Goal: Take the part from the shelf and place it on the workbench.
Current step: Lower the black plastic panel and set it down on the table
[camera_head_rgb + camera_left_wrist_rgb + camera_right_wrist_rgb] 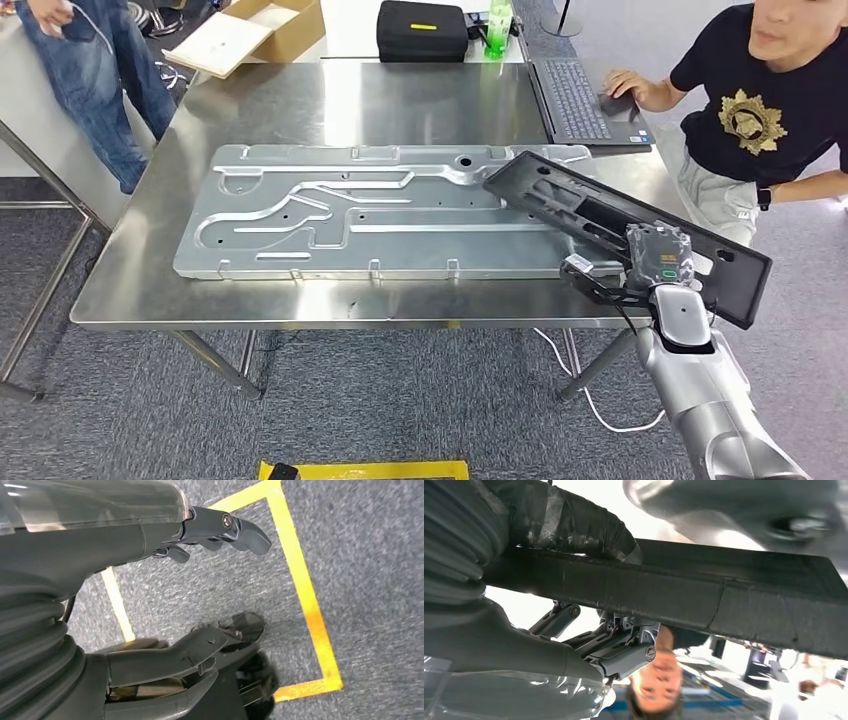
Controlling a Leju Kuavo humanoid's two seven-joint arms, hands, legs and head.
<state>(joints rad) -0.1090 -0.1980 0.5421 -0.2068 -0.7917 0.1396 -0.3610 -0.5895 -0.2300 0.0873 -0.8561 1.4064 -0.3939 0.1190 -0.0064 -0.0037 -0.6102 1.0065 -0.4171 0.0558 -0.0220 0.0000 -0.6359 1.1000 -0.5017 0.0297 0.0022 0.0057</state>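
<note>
Right hand [660, 262] gripping black part [600, 215], fingers [624, 652] seemingly on top

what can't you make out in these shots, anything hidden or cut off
- Right hand, head view: its fingers are hidden behind the wrist unit.
- Black part's far end, head view: whether it rests on the metal panel or hangs just above cannot be told.
- Black part, right wrist view: cut off by the picture's edge.
- Left hand, left wrist view: the palm is hidden by its own cover.
</note>
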